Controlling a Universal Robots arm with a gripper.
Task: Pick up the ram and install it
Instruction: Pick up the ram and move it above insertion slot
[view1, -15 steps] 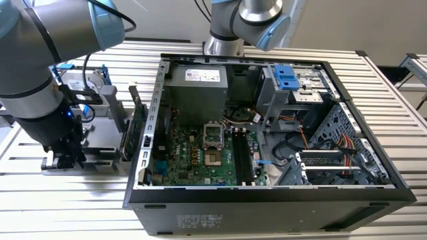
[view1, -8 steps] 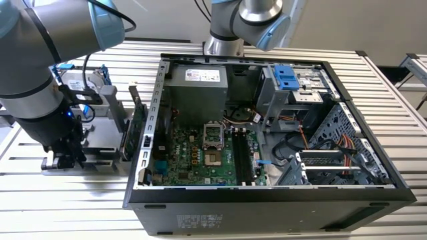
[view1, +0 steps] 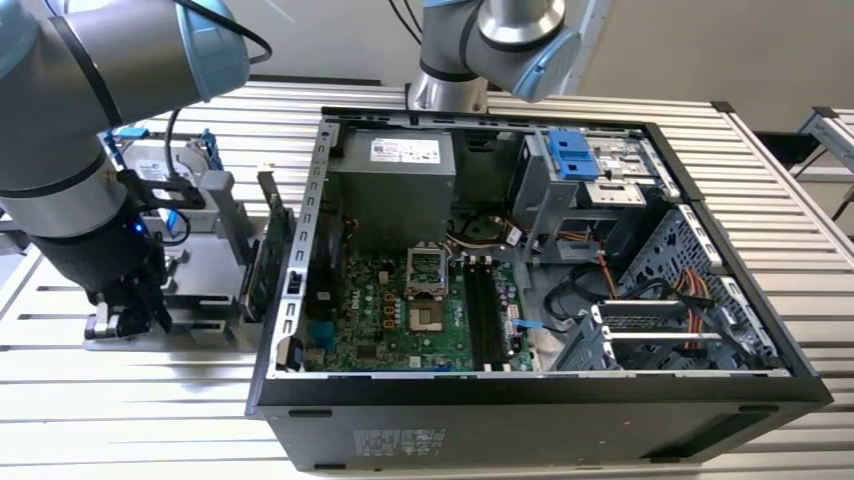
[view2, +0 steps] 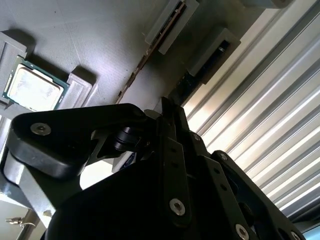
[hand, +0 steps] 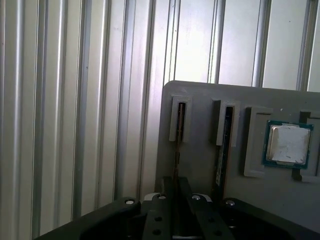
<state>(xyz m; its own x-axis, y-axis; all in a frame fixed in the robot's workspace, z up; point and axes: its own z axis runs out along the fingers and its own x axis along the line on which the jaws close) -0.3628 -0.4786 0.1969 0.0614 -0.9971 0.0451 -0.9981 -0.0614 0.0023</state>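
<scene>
Sitting in gray tray (hand: 200, 97): ram (hand: 177, 152), processor (hand: 288, 144).

No print can be made out anywhere. A white label (view1: 404, 150) with dark lines of print sits on the grey power supply (view1: 394, 205) inside the open computer case (view1: 534, 425), toward the far edge of the bench (view1: 134, 400); its characters are too small to read. A pale label (view1: 398, 438) stands on the case's dark outer wall, which faces the near edge of the bench, and is just as illegible. A small white sticker (view1: 617, 162) sits on the drive cage (view1: 541, 200) just beside the blue clip (view1: 570, 155), and its print is unreadable too.
</scene>
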